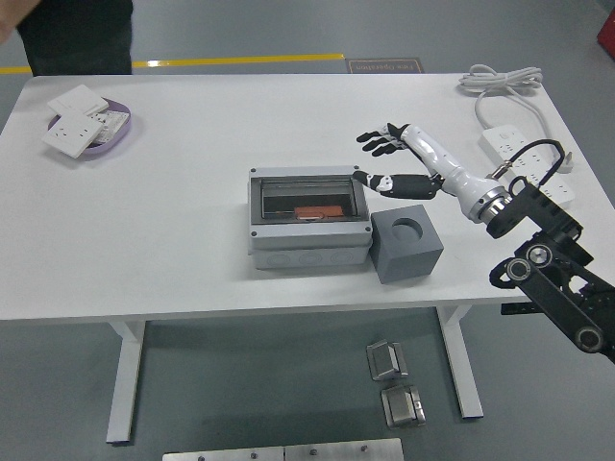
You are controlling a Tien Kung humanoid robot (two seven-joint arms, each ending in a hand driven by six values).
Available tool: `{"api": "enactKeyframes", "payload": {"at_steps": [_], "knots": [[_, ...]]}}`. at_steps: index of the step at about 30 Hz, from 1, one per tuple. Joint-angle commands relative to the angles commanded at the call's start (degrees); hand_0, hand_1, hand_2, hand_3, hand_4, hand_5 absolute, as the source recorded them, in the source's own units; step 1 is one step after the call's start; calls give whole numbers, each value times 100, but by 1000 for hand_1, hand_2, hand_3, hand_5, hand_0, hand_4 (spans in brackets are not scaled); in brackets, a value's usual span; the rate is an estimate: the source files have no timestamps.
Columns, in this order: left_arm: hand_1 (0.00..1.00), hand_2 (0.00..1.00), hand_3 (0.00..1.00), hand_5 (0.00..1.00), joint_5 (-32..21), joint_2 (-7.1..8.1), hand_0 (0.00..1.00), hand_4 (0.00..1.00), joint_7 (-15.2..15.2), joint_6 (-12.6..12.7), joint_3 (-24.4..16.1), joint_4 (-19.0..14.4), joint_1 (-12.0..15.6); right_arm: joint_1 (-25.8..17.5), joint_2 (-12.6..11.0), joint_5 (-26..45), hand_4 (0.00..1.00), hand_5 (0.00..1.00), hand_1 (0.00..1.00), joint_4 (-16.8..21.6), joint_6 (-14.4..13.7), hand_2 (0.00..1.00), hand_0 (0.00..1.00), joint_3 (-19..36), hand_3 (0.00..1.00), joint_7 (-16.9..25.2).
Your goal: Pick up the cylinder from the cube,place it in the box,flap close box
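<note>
With the orange cylinder [315, 211] boxed and the flap seemingly down, the right hand [389, 161], fingers spread and empty, needs only retreat.

Orange cylinder [317, 211] sits inside the grey box [308, 220] (flap looks down), right hand [392, 161] spread open just beside it, holding nothing.

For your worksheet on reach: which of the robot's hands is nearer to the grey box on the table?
Right. The right hand hangs open just beyond the grey box's far right corner, not touching it. The left hand is out of view, so it cannot be placed.
</note>
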Motion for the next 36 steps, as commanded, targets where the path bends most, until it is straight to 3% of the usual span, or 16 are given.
{"api": "enactKeyframes", "payload": {"at_steps": [7,15,20,26,36], "knots": [[627,611,620,168,33,20,584,665,-39,-24,11,0,-58,-700,23,810,790,391,662,-35,-65,683,683,1243,710,312],[627,611,619,168,66,102,584,664,-74,-38,14,0,-154,-1353,10,1282,790,383,664,22,-87,681,682,2434,710,476],[627,611,619,171,76,75,584,665,-46,-24,0,0,-84,-1532,-1,1416,792,378,668,-15,-127,682,684,3040,704,526],[627,611,619,172,117,46,584,665,-46,-33,-55,0,-38,-1608,11,1384,793,375,666,1,-169,676,681,3284,701,537],[627,611,619,175,195,62,584,664,-30,-29,-135,0,-46,-1516,125,1349,811,371,664,-21,-185,673,675,3110,694,565]]}}
